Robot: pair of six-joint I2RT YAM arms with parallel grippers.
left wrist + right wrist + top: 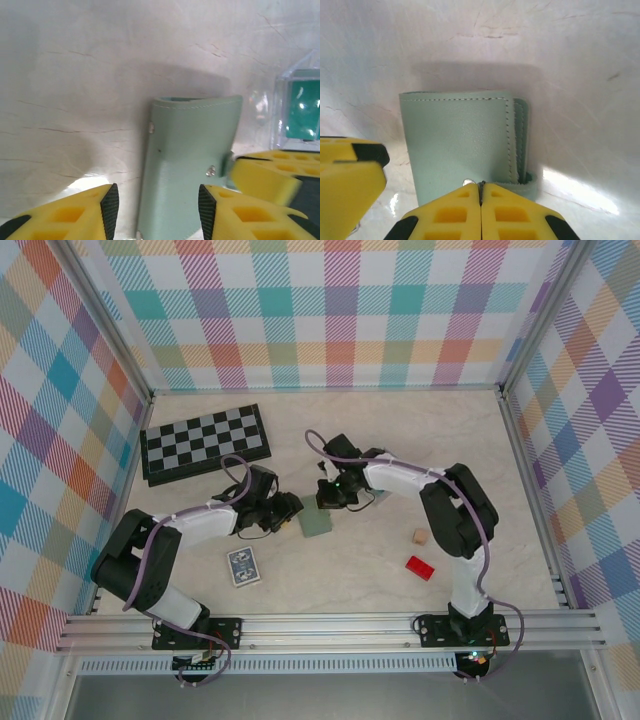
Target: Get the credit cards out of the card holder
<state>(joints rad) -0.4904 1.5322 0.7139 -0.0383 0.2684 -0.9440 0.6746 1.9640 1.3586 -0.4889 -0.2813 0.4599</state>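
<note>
While folded, card holder (316, 523) between left gripper (159, 210) jaws, in right gripper (481, 194)

Chessboard (205, 443) at back left, playing-card pack (243, 566) near front, red block (420, 567) beside tan cube (418, 536) at right

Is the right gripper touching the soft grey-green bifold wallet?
Touching. The right wrist view shows the right gripper shut, pinching the near edge of the soft grey-green bifold wallet.

The left arm (190, 525) and right arm (410, 478) bend inward toward each other, wrists low; the left claw (157, 200) has its fingers parted, the right claw (481, 187) is pressed fully closed.
</note>
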